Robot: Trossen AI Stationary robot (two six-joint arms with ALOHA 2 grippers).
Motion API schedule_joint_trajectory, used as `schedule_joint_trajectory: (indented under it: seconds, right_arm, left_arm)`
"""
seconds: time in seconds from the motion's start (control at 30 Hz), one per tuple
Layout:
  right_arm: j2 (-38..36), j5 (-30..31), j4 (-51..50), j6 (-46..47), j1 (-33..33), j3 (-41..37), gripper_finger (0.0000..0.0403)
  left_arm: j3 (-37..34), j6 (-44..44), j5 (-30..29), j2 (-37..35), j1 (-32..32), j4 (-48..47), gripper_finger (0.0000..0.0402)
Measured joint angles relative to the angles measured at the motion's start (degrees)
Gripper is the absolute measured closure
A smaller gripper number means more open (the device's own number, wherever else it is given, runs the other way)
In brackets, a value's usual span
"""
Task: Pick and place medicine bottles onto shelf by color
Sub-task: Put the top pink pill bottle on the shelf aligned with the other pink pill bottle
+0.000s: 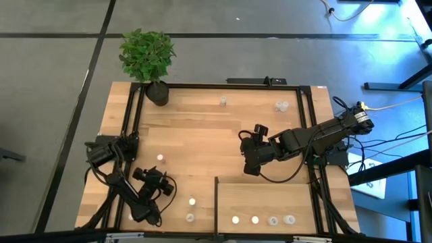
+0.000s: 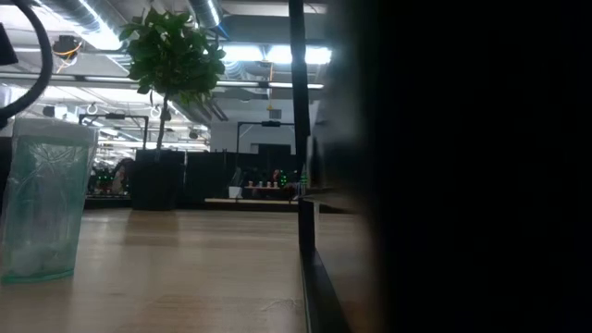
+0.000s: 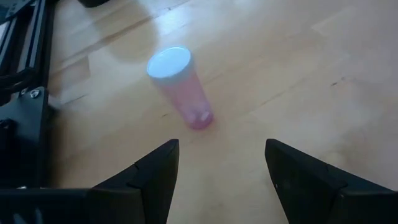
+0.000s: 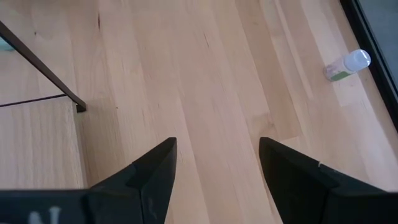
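Medicine bottles are split between tabletop and shelf. Four sit in a row along the shelf's near edge: two white-capped on the left, two translucent grey on the right. Shelf is the pale panel in the near-right part of the table, black edge strip on its left side.

Loose on the table: one bottle far centre, a grey pair far right, one at mid-left, two near the shelf's left edge.

Left gripper hangs over the near-left table, fingers spread, nothing between them. Its wrist view shows a pink bottle with white cap standing upright just ahead of the fingertips, not touched.

Right gripper hangs over table centre, just beyond the shelf's far edge, fingers spread and empty. Its wrist view shows the shelf corner and a white-capped bottle well off by the black frame.

Potted plant at the far-left corner. Low view: translucent bottle close on the left, right half blocked dark.
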Motion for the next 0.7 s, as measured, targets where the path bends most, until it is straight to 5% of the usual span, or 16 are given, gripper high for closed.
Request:
schedule_joint_trajectory:
  seconds: [0.5, 0.7]
  right_arm:
    - [0.0, 0.0, 0.2, 0.0, 0.0, 0.0, 0.0174]
    - [0.0, 0.0, 0.2, -0.1, 0.0, 0.0, 0.0174]
  left_arm:
    - [-2.2, -1.4, 5.1, -0.1, 6.5, 2.8, 0.0169]
    - [-6.3, -1.9, -0.1, -0.2, 6.3, 10.3, 0.0170]
